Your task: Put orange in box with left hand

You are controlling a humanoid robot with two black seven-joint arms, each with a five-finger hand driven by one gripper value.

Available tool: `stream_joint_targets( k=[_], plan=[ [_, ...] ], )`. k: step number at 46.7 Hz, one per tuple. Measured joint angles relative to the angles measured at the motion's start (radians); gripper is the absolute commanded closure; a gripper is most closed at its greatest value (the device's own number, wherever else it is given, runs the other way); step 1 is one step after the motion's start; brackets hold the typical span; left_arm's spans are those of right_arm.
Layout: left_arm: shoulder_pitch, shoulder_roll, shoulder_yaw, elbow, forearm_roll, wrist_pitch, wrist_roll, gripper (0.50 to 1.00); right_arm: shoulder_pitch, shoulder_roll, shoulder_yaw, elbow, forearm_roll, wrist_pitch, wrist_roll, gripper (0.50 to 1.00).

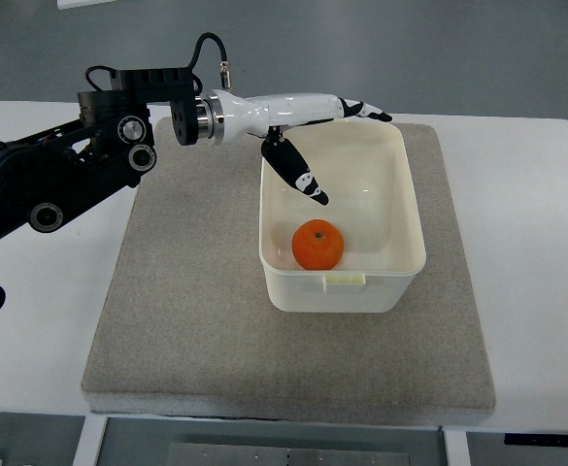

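An orange (318, 245) lies inside the white plastic box (406, 194), near its front wall. The box stands on a grey felt mat (186, 291). My left hand (347, 150) reaches in from the left and hovers over the box's back left corner, above and behind the orange. Its fingers (365, 111) stretch out along the back rim and the thumb (298, 173) points down toward the orange. The hand is open and holds nothing. The right arm does not show.
The mat covers the middle of a white table (536, 243). My black left arm (60, 175) with its cable crosses the table's back left part. Grey floor lies beyond the table's far edge.
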Motion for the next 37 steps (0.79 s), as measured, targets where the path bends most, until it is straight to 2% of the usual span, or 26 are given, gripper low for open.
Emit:
stream_joint_targets(
  k=[13,30,37],
  plan=[
    [0.031,0.015,-0.202,0.054,-0.251,0.002,0.000,0.501,0.000,0.000,0.000,0.000,0.000,0.000,0.000,0.568],
    [0.146,0.107,-0.264,0.064,-0.448,0.002,0.000,0.500,0.000,0.000,0.000,0.000,0.000,0.000,0.000,0.568],
    [0.165,0.121,-0.264,0.191,-0.540,0.001,0.001,0.500,0.000,0.000,0.000,0.000,0.000,0.000,0.000,0.568]
  ],
)
